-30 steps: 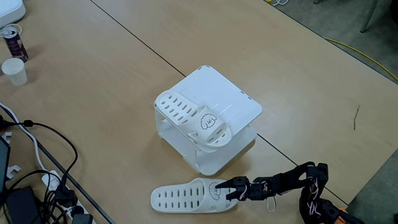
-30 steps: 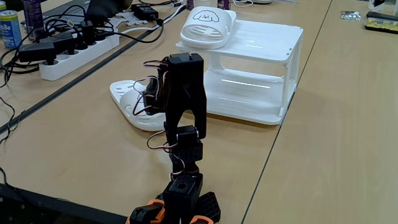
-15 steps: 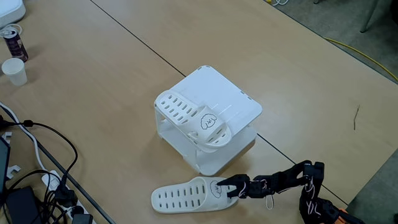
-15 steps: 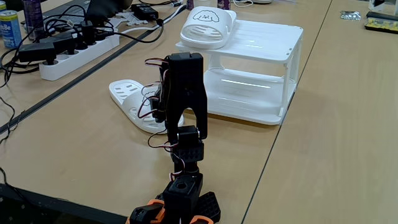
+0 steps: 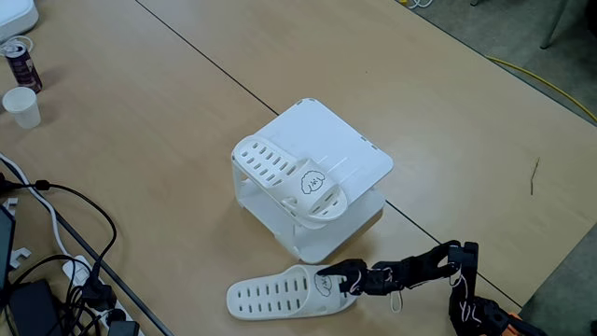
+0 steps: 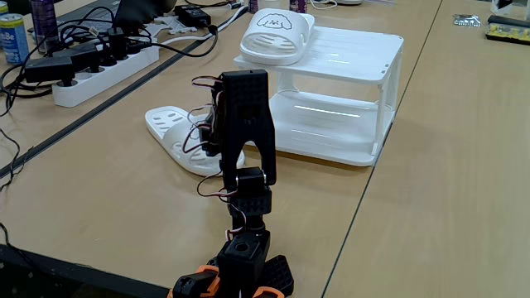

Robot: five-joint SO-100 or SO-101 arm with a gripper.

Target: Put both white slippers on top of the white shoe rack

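The white shoe rack (image 5: 336,145) stands mid-table, and one white slipper (image 5: 287,175) lies across the front of its top shelf with the drawn face up. The second white slipper (image 5: 270,297) lies flat on the table in front of the rack. My gripper (image 5: 333,280) reaches in low from the right. It is open, its black fingers at the face end of this slipper's strap. In the other fixed view the arm (image 6: 245,124) hides the gripper; the table slipper (image 6: 170,132), the rack (image 6: 356,62) and the slipper on top (image 6: 273,35) show behind it.
A power strip (image 6: 99,62) with tangled black cables (image 5: 65,271) lies to the left of the slipper. A drink can (image 5: 20,62) and a paper cup (image 5: 22,106) stand at the far left. The table edge runs close to the arm's base (image 5: 466,313).
The arm has moved only a little, keeping the gripper at the lower slipper's strap. The slipper has not moved, nor has the one on the rack.
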